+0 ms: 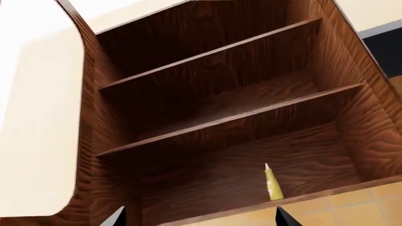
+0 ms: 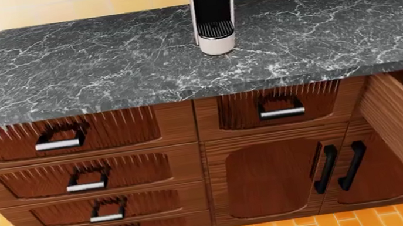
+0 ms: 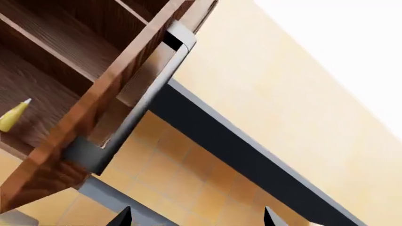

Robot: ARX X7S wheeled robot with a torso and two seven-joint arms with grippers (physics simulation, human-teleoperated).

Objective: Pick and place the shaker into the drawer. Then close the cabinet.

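Standing on the bottom shelf of the open cabinet [image 1: 251, 117], near its front edge, the shaker [image 1: 273, 183] wants a slow, square reach between the left gripper's [image 1: 199, 217] wide-spread, empty tips.

Open wooden cabinet [image 1: 220, 117], three shelves; yellow bottle [image 1: 273, 183] standing on lowest shelf. Marble counter [image 2: 99, 62] carries coffee machine [image 2: 213, 10].
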